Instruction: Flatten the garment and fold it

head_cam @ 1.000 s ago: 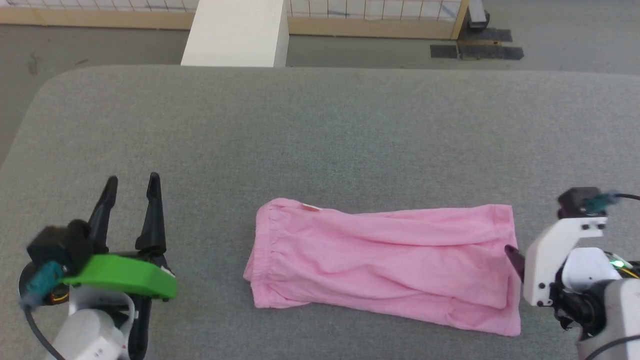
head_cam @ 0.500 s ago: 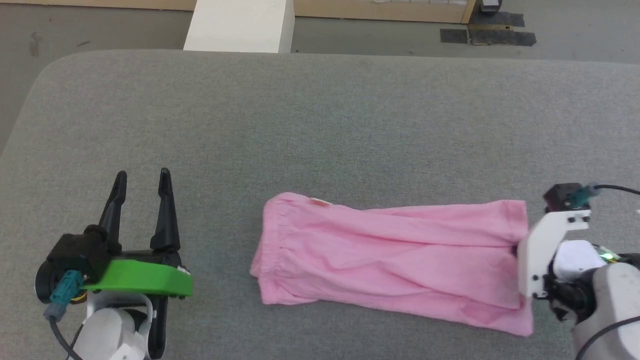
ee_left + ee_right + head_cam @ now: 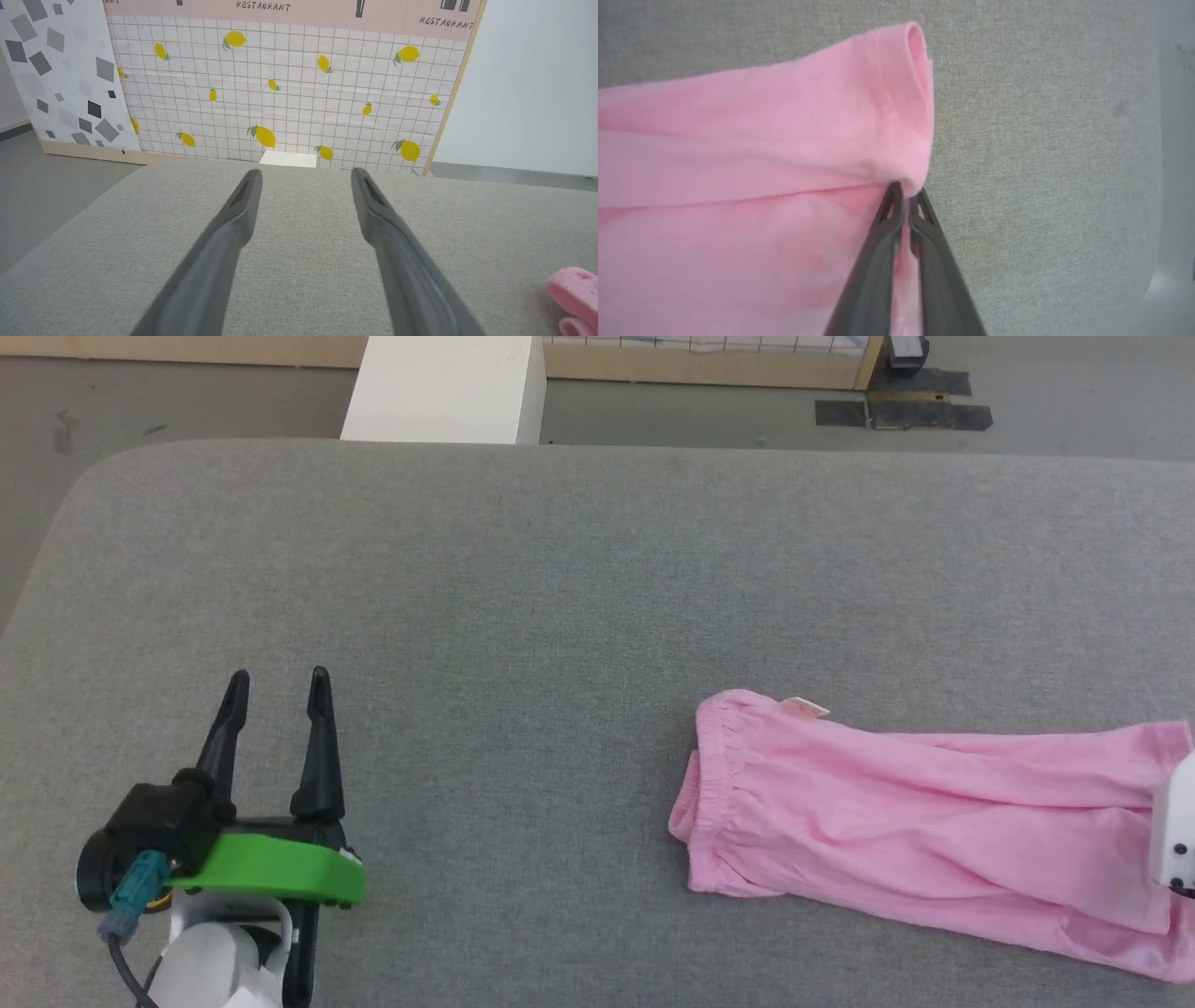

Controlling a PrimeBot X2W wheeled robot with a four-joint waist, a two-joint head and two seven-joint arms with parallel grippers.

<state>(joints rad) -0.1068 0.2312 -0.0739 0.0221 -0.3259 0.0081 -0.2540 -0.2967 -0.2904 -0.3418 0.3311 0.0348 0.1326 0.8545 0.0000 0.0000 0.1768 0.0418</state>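
Note:
The pink garment (image 3: 915, 821) lies stretched along the right half of the grey cushion, its gathered waistband and small white tag (image 3: 805, 708) toward the middle. In the right wrist view my right gripper (image 3: 905, 190) is shut on the garment's (image 3: 761, 154) hemmed edge, with a strip of pink cloth pinched between its dark fingers. Part of that arm's white mount (image 3: 1178, 835) shows at the head view's right edge. My left gripper (image 3: 278, 679) stands open at the lower left, far from the cloth, with nothing between its fingers (image 3: 233, 224). A pink corner of the garment (image 3: 574, 294) shows at the left wrist view's lower right.
The grey cushion (image 3: 523, 579) has a rounded far-left corner and a far edge with floor beyond. A white block (image 3: 446, 387) stands behind that edge. A lemon-patterned tiled panel (image 3: 280, 88) rises at the back.
My right gripper has shut on the garment's hem and drawn it to the right; the whole garment has slid right across the cushion. The left gripper stays open in place. The camera has shifted a little.

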